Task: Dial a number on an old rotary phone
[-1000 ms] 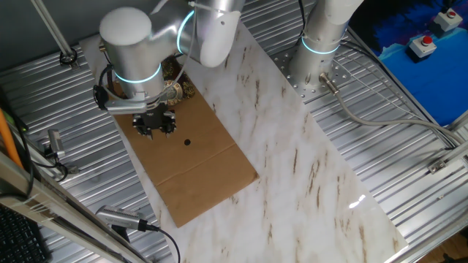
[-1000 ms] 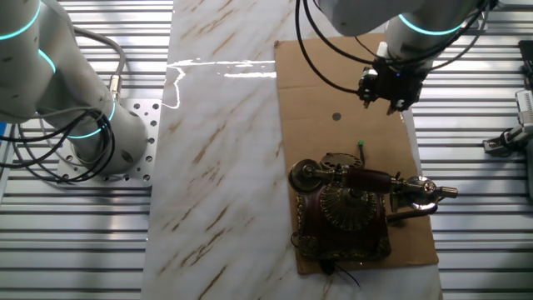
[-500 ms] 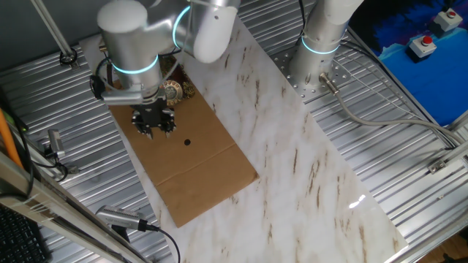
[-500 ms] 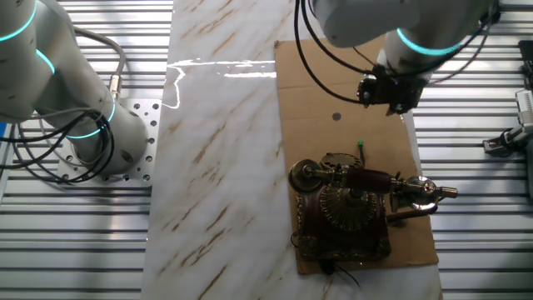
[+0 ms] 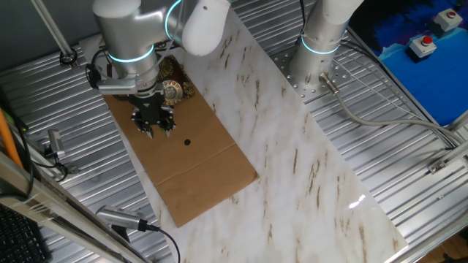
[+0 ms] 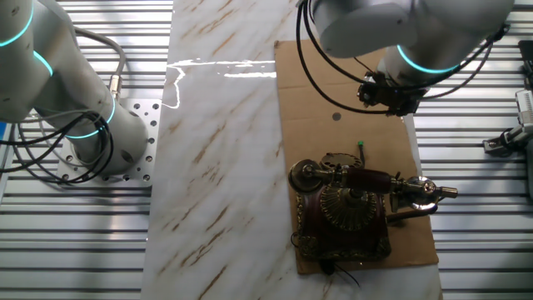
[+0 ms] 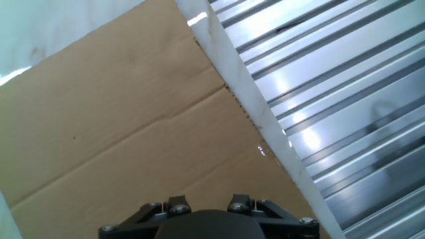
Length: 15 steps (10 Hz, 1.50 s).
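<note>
Gripper (image 6: pixel 390 93) drifted slightly; can't tell its opening, seems empty over cardboard (image 6: pixel 333 79). Only the other fixed view shows me the whole rotary phone (image 6: pixel 350 208).

- Your arm (image 5: pixel 124 29) has smooth silver-grey round links, with glowing cyan rings at the joints.
- The gripper (image 5: pixel 153 126) is black; black cables (image 6: pixel 321 71) loop along it.
- Small screws (image 7: pixel 176 208) sit on its black base.

Claw's black base (image 7: pixel 209 222) sits bottom centre, fingers hidden; ahead of it brown cardboard (image 7: pixel 126 119) with one crease, and ribbed metal table (image 7: pixel 345 99) off right.
</note>
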{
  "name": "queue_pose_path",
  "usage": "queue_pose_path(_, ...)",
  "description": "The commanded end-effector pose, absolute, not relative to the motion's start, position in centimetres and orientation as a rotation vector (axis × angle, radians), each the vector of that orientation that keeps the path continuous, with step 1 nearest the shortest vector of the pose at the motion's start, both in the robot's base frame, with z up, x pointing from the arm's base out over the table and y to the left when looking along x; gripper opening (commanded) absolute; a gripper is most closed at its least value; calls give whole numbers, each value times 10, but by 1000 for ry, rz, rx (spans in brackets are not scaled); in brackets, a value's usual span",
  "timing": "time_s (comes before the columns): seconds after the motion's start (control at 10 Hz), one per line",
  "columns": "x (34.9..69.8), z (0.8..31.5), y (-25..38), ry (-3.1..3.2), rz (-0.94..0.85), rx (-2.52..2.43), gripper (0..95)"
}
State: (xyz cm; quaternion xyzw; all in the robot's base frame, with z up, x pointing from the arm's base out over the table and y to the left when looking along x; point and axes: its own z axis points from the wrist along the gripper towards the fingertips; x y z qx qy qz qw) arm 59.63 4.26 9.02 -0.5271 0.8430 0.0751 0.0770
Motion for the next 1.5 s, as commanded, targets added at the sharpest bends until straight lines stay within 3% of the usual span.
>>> queue_pose_path(0.1,596,90,42,2529,212,-1588,380)
queue_pose_path(1.5,595,90,41,2616,188,-1466,380)
